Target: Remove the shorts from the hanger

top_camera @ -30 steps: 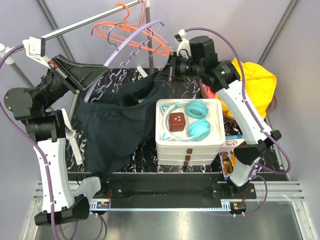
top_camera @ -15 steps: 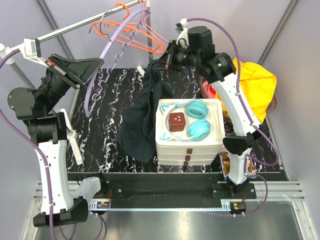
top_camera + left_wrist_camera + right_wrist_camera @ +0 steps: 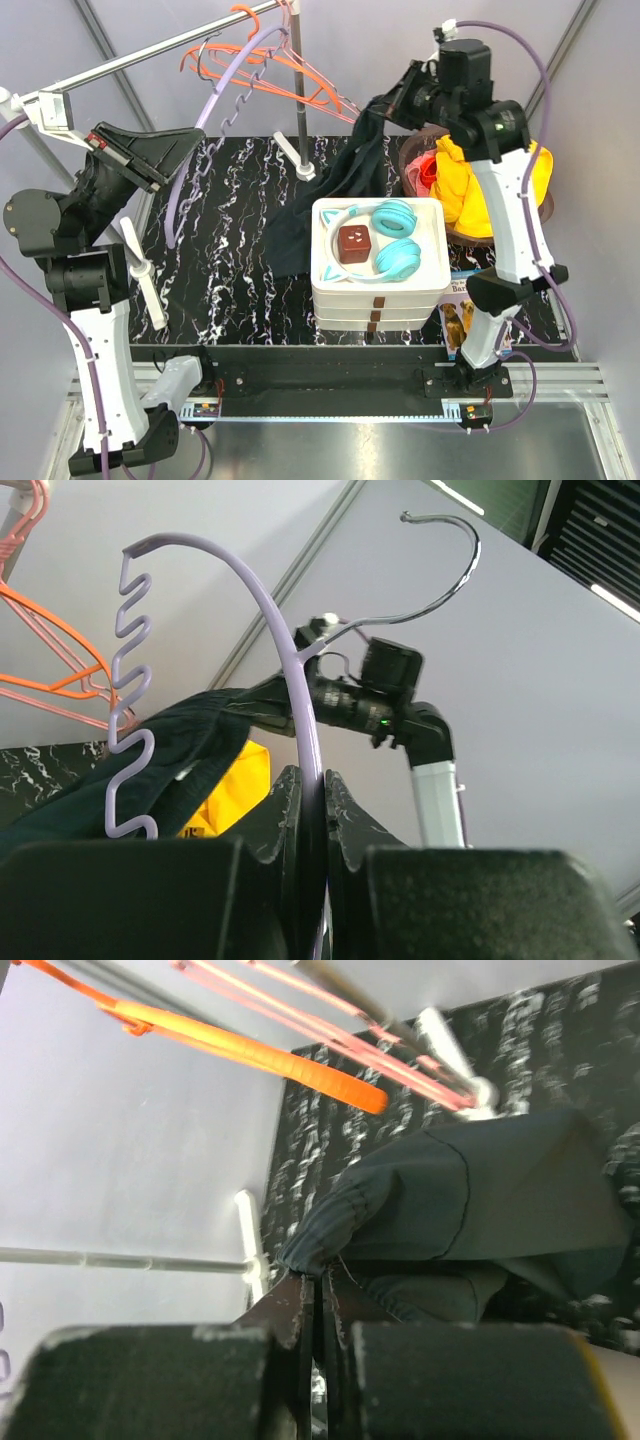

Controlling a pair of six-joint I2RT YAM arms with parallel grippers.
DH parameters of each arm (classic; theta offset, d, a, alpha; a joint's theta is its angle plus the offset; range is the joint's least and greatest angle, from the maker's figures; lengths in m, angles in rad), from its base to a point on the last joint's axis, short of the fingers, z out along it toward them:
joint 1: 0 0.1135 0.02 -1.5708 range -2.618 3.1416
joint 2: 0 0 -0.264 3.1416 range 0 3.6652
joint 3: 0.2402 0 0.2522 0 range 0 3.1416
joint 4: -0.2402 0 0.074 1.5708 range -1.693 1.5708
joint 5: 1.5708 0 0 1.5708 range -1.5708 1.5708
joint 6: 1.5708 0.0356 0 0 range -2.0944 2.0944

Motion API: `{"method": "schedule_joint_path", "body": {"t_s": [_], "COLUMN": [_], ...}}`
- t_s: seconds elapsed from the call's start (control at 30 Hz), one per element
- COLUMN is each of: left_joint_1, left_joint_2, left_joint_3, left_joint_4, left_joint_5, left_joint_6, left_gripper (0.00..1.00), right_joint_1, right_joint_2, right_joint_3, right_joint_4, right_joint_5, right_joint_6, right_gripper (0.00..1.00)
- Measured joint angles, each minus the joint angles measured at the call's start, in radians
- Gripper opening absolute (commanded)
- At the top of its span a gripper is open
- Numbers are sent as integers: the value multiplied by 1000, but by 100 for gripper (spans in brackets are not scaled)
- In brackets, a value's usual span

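The dark navy shorts (image 3: 330, 195) hang from my right gripper (image 3: 385, 103), which is shut on their waistband, and drape down to the black marbled table beside the white tray stack. In the right wrist view the gathered waistband (image 3: 330, 1235) sits pinched between the jaws of that gripper (image 3: 318, 1295). My left gripper (image 3: 185, 140) is shut on the lilac hanger (image 3: 225, 95) and holds it up at the left. In the left wrist view the hanger's rod (image 3: 290, 660) runs into the closed jaws of the gripper (image 3: 310, 795). The shorts are off the hanger.
Orange hangers (image 3: 260, 60) hang on the metal rail (image 3: 150, 55), whose stand (image 3: 300, 110) rises from the table. A white tray stack (image 3: 378, 290) carries teal headphones (image 3: 395, 240) and a brown cube (image 3: 353, 242). Yellow and red cloth (image 3: 500, 170) lies at the right.
My right gripper pulled the shorts right and up, off the lilac hanger. They went from spread between both arms to hanging from the right gripper alone. The left arm held the hanger in place.
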Motion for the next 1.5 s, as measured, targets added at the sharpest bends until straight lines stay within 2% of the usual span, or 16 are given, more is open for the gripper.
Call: {"method": "schedule_joint_path", "body": {"t_s": [0.3,0.5,0.67,0.9,1.1,1.3,1.4,1.5], "left_joint_1": [0,0,0,0,0,0,0,0], "left_joint_2": [-6,-48,-66,-65,-70,-95,-98,-98], "left_joint_3": [71,71,73,73,73,74,90,100], "left_joint_4": [-192,-312,-371,-440,-487,-543,-568,-579], "left_joint_5": [-48,-148,-183,-187,-186,-187,-188,-190], "left_joint_6": [84,101,103,107,134,187,219,242], "left_gripper": [0,0,0,0,0,0,0,0], "right_joint_1": [-26,-34,-34,-34,-34,-61,-125,-194], "right_joint_2": [-166,-159,-160,-160,-110,-55,-47,-52], "right_joint_3": [-32,103,171,175,215,224,208,156], "right_joint_4": [-136,-168,-100,167,536,880,975,997], "right_joint_5": [269,437,561,729,868,879,879,877], "right_joint_6": [-207,-307,-365,-505,-752,-954,-969,-924], "right_gripper": [0,0,0,0,0,0,0,0]}}
